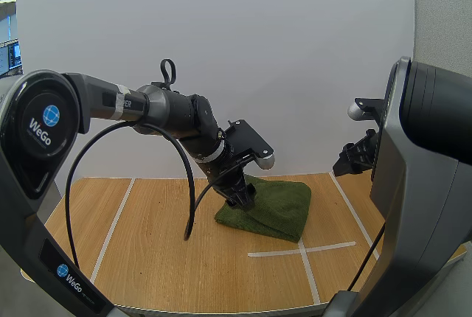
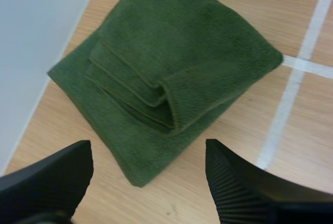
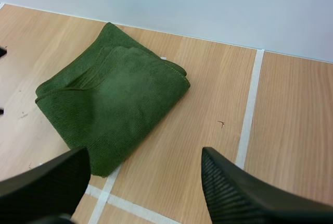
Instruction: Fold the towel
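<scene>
Towel (image 1: 271, 208) lies folded on the table (image 1: 147, 247), left pincer (image 1: 240, 199) spread wide just over it, right pincer (image 3: 144, 155) likewise spread, farther off.

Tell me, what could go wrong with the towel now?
1. The towel's top flap bulges loosely at its fold, so it might flop open.
2. The left gripper hangs open close by the towel's layered edge. A finger could snag a layer and drag the fold apart on its next move.
</scene>
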`<act>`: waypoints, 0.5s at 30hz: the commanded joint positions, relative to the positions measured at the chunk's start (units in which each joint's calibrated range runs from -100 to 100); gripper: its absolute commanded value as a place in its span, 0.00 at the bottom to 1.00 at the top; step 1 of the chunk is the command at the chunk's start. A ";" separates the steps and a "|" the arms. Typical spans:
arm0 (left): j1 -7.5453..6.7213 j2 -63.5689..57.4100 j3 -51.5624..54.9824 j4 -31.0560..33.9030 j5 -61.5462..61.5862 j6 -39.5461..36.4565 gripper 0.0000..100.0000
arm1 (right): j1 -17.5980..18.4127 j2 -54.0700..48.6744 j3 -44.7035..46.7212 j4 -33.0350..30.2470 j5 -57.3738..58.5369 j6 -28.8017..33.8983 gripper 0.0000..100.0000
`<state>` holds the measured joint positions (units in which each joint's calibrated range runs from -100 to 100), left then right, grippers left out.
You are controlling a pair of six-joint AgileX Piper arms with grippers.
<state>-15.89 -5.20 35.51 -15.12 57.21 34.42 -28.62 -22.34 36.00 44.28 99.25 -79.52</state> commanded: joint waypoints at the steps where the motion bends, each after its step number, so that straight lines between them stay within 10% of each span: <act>1: -0.99 0.16 0.08 0.32 -8.73 4.41 1.00 | -0.28 -0.61 0.10 -1.01 0.75 0.09 1.00; 15: -4.52 3.25 0.14 -3.22 -4.11 24.47 0.99 | -0.28 -0.61 0.10 -0.80 0.75 0.09 1.00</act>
<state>-19.82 -5.06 35.51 -15.64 51.32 50.33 -28.62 -22.34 36.00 43.53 99.25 -79.49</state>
